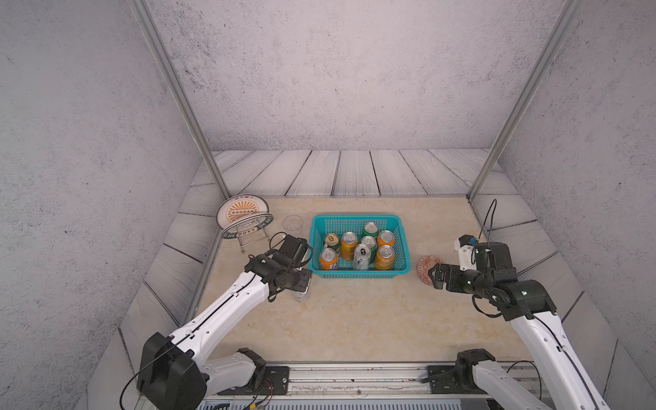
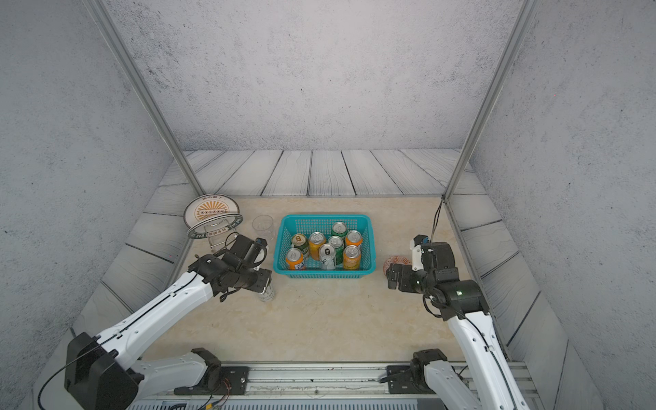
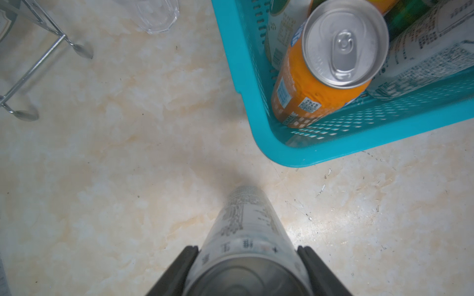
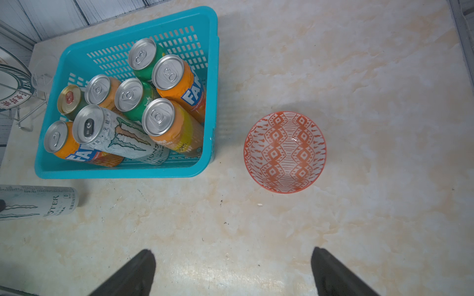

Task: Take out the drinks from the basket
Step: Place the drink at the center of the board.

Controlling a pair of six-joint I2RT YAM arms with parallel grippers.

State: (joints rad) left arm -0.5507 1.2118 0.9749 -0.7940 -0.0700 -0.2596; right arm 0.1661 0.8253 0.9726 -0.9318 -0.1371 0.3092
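The turquoise basket (image 1: 358, 274) (image 2: 324, 273) (image 4: 115, 174) stands mid-table and holds several drinks upright: orange cans (image 1: 328, 259), green cans (image 1: 371, 229), a gold-topped can (image 1: 332, 240) and a tall silver-white can (image 1: 362, 256). My left gripper (image 3: 248, 248) (image 1: 303, 284) is shut on another tall slim silver-white can (image 3: 246, 225) (image 4: 38, 202). That can is upright, outside the basket's front left corner, with its base at the tabletop; contact is unclear. My right gripper (image 4: 233, 251) (image 1: 435, 277) hangs open over bare table to the right of the basket.
A small patterned orange dish (image 4: 284, 152) (image 1: 427, 268) lies just right of the basket, beside my right gripper. A clear cup (image 1: 293, 223) and a plate on a wire stand (image 1: 243, 214) stand left of the basket. Metal frame posts (image 1: 220, 177) rise at the back corners.
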